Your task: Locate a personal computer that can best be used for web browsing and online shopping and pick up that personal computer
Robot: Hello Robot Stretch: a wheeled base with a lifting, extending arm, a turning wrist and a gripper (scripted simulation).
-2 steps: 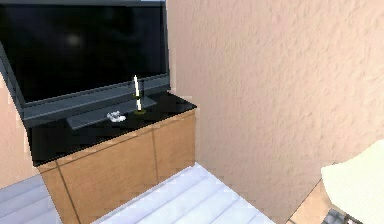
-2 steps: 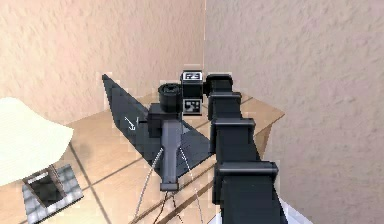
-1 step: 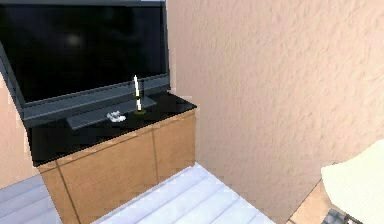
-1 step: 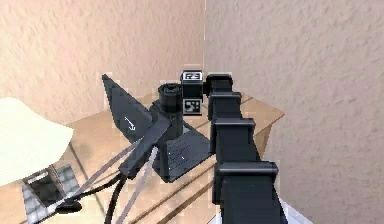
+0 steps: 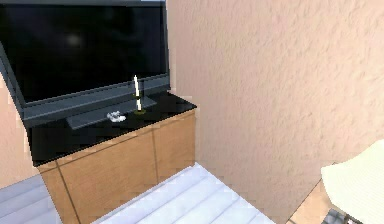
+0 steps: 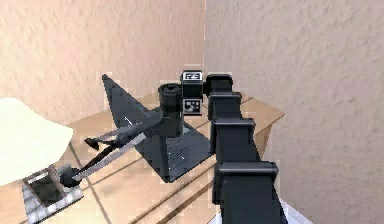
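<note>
An open laptop (image 6: 175, 150) stands on a wooden table (image 6: 255, 110) against a pinkish wall, its dark screen (image 6: 125, 105) upright at the left and its grey keyboard half lying toward the arm. My arm (image 6: 235, 145) rises as a dark bar from the bottom edge, with the white marker squares (image 6: 192, 88) at its end. The gripper (image 6: 75, 172) reaches left and down across the front of the laptop's screen. I cannot tell whether it holds anything.
A pale rounded thing (image 6: 25, 135) sits at the arm side view's left, a small grey object (image 6: 40, 195) below it. In the forward view a large dark TV (image 5: 85, 45) stands on a black-topped wooden cabinet (image 5: 110, 165) with a white candle (image 5: 137, 95). A wall (image 5: 270, 90) fills the right.
</note>
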